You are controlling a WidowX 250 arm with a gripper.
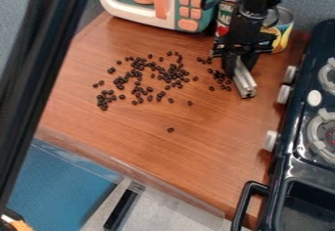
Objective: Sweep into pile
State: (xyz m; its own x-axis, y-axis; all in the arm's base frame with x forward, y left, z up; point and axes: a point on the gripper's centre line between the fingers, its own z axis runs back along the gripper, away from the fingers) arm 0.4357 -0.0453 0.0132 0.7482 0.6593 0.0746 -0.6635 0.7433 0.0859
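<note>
The black gripper (238,66) hangs over the right part of the wooden surface, shut on a pale grey bar-like tool (245,81) that slants down and to the right beneath it. Many small dark beans (173,73) are scattered loosely over the upper middle and left of the surface. Several beans lie just left of the tool, while a single one sits apart, lower down near the middle. The gripper covers part of the surface behind it.
A toy microwave (171,4) stands at the back, with cans (282,29) behind and beside the arm. Along the right side is a dark toy stove (307,127) with knobs and a handle. A clear ledge (131,169) edges the wooden top (216,147). A dark post crosses the left.
</note>
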